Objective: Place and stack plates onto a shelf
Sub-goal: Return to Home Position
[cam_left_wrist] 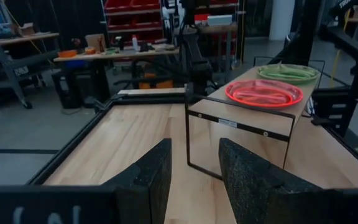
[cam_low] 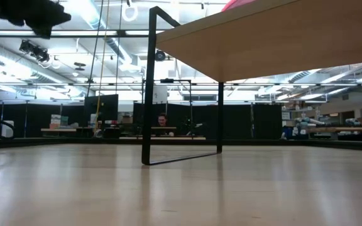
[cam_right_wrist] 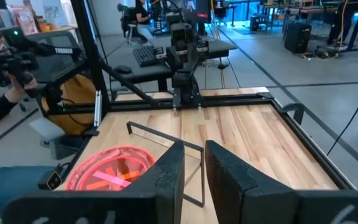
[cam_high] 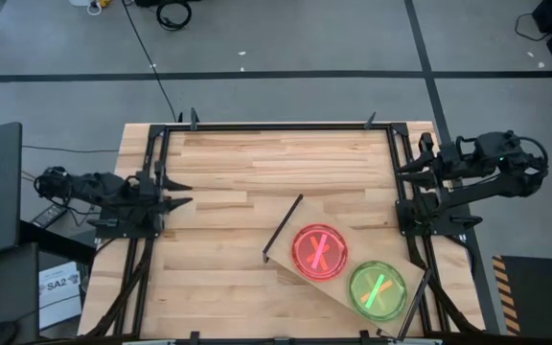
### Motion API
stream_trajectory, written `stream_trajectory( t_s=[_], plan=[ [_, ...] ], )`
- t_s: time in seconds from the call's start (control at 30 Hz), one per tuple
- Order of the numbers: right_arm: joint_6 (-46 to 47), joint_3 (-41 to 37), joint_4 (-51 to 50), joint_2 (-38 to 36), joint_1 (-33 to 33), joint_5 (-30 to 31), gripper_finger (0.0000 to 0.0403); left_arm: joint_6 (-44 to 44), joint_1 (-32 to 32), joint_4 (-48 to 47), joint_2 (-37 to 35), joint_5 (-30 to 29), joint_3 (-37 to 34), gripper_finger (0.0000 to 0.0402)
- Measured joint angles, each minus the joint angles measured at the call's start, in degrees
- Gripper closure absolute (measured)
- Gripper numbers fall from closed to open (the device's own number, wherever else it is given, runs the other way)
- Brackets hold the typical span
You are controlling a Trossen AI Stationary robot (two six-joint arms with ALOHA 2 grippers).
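The pink-topped stack and green-topped stack of plates sit side by side on the shelf. The left gripper and right gripper hover at opposite desk edges, fingers apart, empty

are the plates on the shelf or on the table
On the shelf: pink-topped stack and green-topped stack both rest on its board.

Robotics lab w/ workbenches, red parts racks.
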Motion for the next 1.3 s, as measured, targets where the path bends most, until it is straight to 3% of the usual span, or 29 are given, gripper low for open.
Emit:
stream_trajectory(
  t_s=[0.27,0.47,0.6,0.93,1.3],
  plan=[
    [1.48,-2.65,0.2,-2.44,0.02,0.0,0.0332,1.1,0.04,1.1,-8.51,-1.0,-5.57,0.026],
    [1.35,-6.71,3.66,-4.64,0.02,0.0,0.0332,1.21,0.16,6.06,-8.43,-10.3,-10.23,0.026],
    [0.98,-9.75,6.86,-6.16,0.02,-0.2,0.0332,2.97,0.25,11.77,-8.33,-11.74,-12.94,0.026],
    [-0.29,-15.8,12.84,-12.66,0.02,-0.24,0.0332,2.17,7.57,17.15,-8.33,1.06,-16.57,0.026],
    [-0.23,-20.01,13.15,-18.94,0.02,-1.55,0.0332,0.71,18.29,13.51,-8.3,15.3,-16.59,0.026]
  ],
)
